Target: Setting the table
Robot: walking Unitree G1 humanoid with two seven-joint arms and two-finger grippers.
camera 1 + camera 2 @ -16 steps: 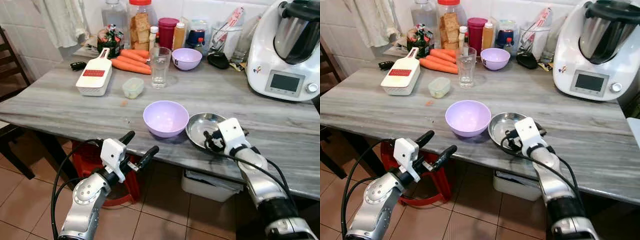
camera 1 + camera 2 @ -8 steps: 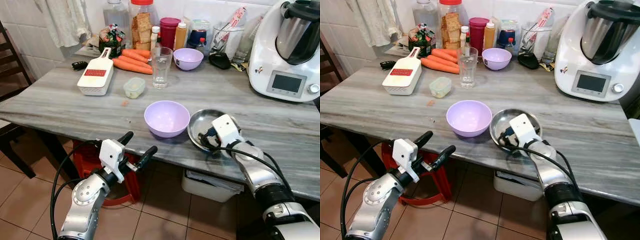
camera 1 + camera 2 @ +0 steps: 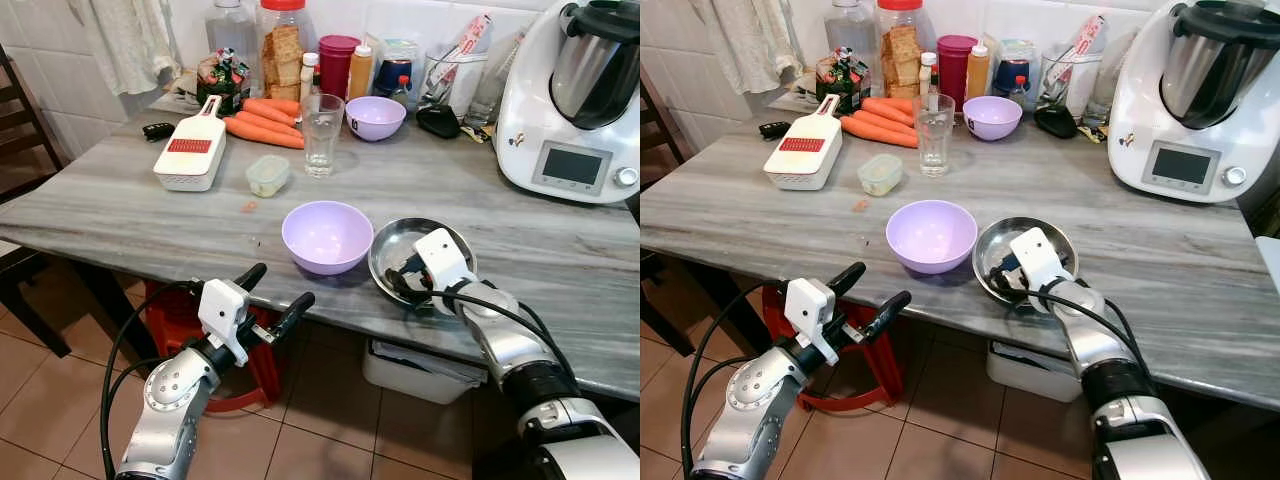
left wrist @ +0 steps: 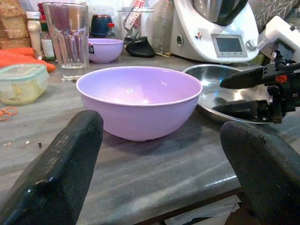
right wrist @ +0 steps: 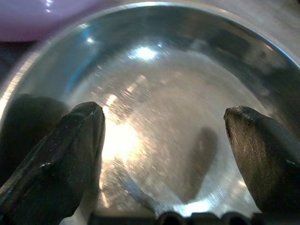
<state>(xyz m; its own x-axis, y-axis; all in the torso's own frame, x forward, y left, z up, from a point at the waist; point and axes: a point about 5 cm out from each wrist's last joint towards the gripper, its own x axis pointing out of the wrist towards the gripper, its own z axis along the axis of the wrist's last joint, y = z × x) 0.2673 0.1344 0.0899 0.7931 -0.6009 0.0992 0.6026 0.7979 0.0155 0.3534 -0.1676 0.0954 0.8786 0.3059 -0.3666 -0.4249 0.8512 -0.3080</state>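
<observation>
Right gripper hangs over the near rim of the steel dish, its fingers spread wide with the dish's shiny floor showing between them; nothing is clamped. That arm reaches in from the table's front edge, elbow low, wrist bent down over the dish. The dish sits near the table's front edge, just beside the lilac bowl, their rims close or touching. Since a second ago the gripper has crept leftward along the dish, and the dish and bowl now lie slightly further left. Left gripper is held just off the table edge, above tabletop height, in front of the bowl, fingers parted and empty, much as before. Its wrist view looks level across the tabletop: the bowl straight ahead, the right gripper's black fingers over the dish, one above and one below. Further back stand a glass, a small tub, a grater, carrots, a second lilac bowl and a white food processor.
</observation>
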